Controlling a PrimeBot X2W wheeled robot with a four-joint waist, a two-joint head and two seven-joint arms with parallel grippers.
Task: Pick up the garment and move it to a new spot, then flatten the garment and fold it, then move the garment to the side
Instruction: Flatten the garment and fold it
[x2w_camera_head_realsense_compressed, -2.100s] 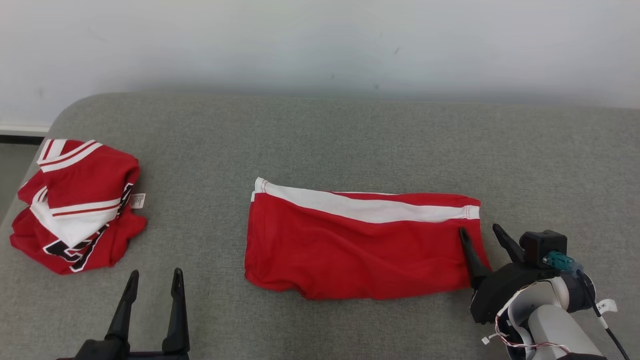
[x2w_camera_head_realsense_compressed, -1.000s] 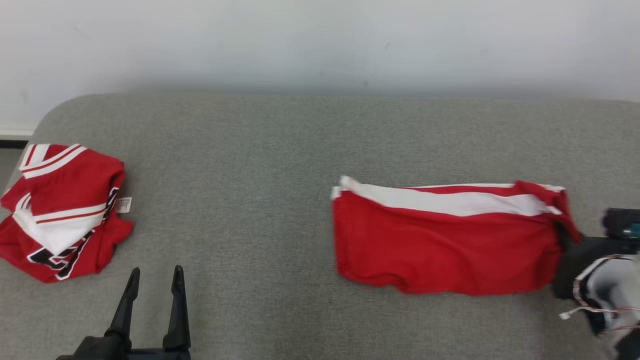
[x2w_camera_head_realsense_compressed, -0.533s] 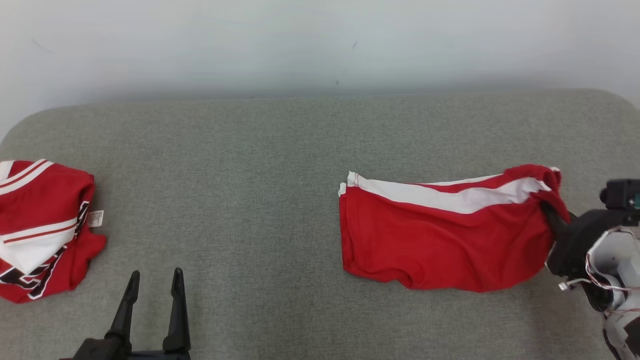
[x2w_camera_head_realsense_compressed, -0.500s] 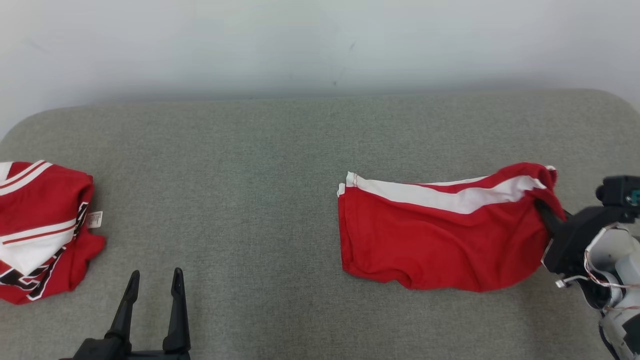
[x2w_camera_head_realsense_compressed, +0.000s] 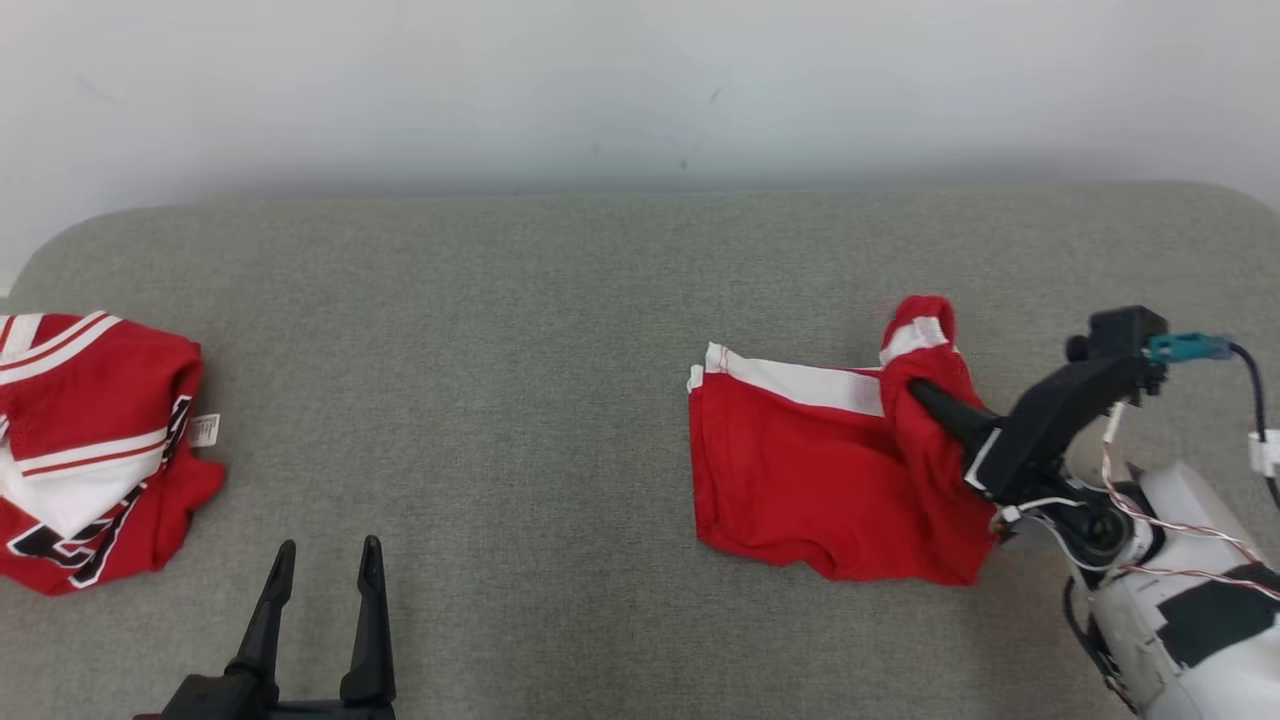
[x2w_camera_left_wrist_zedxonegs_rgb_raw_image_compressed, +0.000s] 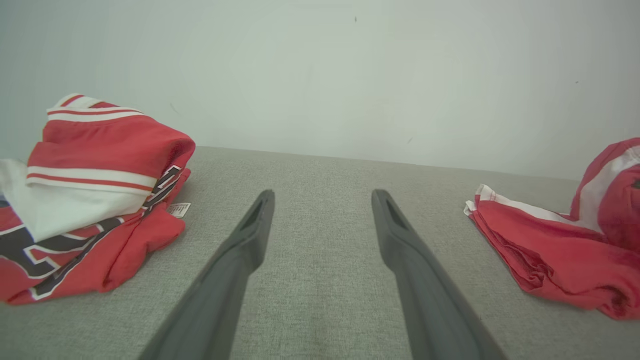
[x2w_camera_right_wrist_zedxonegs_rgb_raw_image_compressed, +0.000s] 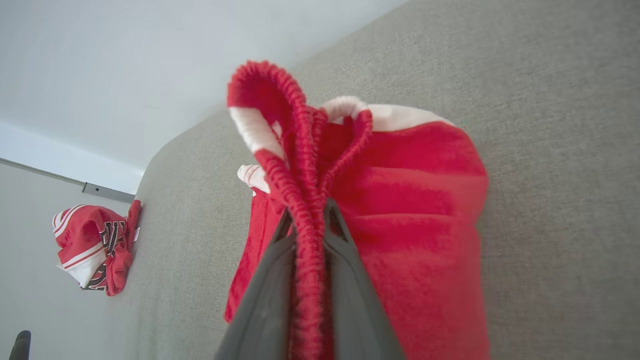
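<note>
Red shorts (x2w_camera_head_realsense_compressed: 800, 450), white stripe, right end lifted, bunched. Right wrist view: ribbed waistband (x2w_camera_right_wrist_zedxonegs_rgb_raw_image_compressed: 300, 150) clamped in right gripper (x2w_camera_right_wrist_zedxonegs_rgb_raw_image_compressed: 308, 212) jaws. Left gripper (x2w_camera_head_realsense_compressed: 328, 555) jaws apart.

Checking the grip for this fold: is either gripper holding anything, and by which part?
The right gripper is shut on the red garment, pinching its bunched elastic edge at the lifted end. The left gripper is open, holding nothing.

Lab-style test bay indicated: grey fabric-covered platform (x2w_camera_head_realsense_compressed: 520, 290), corners rounded, set against bare white wall (x2w_camera_head_realsense_compressed: 600, 80). Laid out on it: red garment (x2w_camera_head_realsense_compressed: 790, 470) and bunched red-white jersey pile (x2w_camera_head_realsense_compressed: 90, 440). Exact room type undetermined.
</note>
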